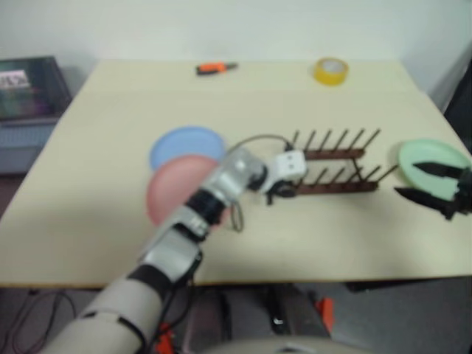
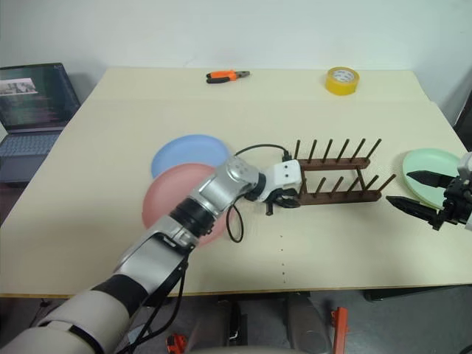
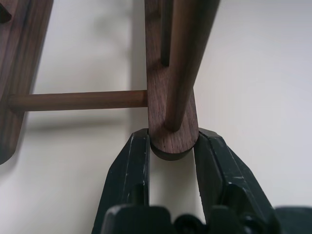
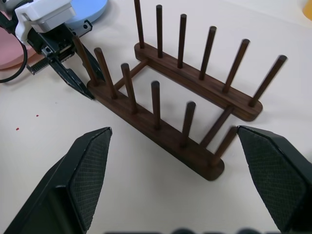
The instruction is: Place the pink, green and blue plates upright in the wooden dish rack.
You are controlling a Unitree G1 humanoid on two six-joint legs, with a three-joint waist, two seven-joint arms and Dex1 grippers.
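Observation:
The wooden dish rack (image 2: 339, 181) stands right of the table's middle, with no plate in its pegs. My left gripper (image 2: 284, 200) is shut on the left end of the rack's near rail (image 3: 170, 122); both fingers press its sides. Left of the rack, the pink plate (image 2: 166, 199) lies flat and overlaps the blue plate (image 2: 184, 155) behind it; my left arm crosses over the pink one. The green plate (image 2: 428, 162) lies flat near the table's right edge. My right gripper (image 2: 422, 193) hovers open over its near side, pointing at the rack (image 4: 165, 131), with nothing between its fingers.
A yellow tape roll (image 2: 342, 80) and orange-handled pliers (image 2: 227, 75) lie at the far edge of the table. An open laptop (image 2: 33, 96) sits on a lower surface beyond the table's left edge. A cable loops from my left wrist onto the table (image 2: 310, 251).

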